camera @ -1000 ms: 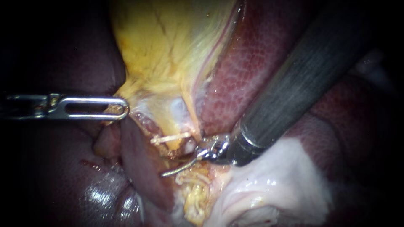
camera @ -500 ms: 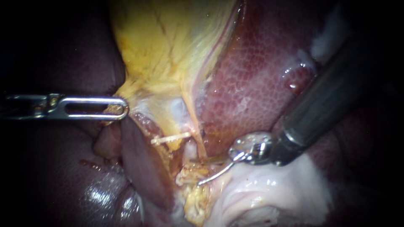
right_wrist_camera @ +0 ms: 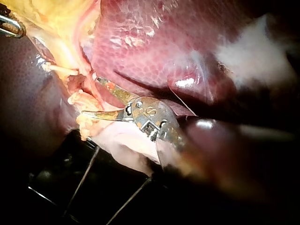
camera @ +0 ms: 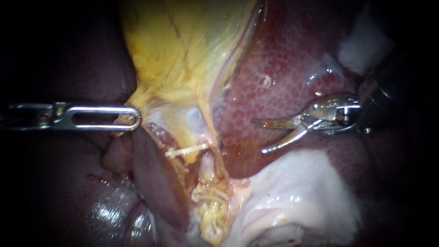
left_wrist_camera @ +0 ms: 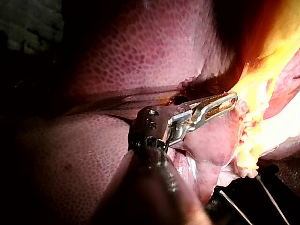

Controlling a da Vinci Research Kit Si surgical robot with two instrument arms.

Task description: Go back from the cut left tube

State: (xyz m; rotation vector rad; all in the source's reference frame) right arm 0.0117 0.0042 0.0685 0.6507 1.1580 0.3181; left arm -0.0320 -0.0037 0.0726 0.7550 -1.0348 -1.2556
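Observation:
My right instrument (camera: 257,136) comes in from the right with its two curved blades open and nothing between them. It hangs over the liver (camera: 283,64), well to the right of the cut tube (camera: 211,170). A pale clip (camera: 185,150) crosses the upper stump below the yellow gallbladder (camera: 183,55). My left instrument (camera: 130,116) holds the gallbladder's lower edge, its jaws shut on it. In the left wrist view those jaws (left_wrist_camera: 220,101) pinch yellow tissue. In the right wrist view the open blades (right_wrist_camera: 93,101) point toward the stump (right_wrist_camera: 86,101).
Pale white tissue (camera: 297,192) lies below the right instrument. Frayed yellowish tissue (camera: 212,210) sits under the cut tube. Dark liver lobes (camera: 105,210) fill the lower left. The left instrument's tip (right_wrist_camera: 11,26) shows far ahead in the right wrist view.
My right instrument has drawn back up and to the right, away from the cut tube, with its blades open. The left instrument has kept its hold and place.

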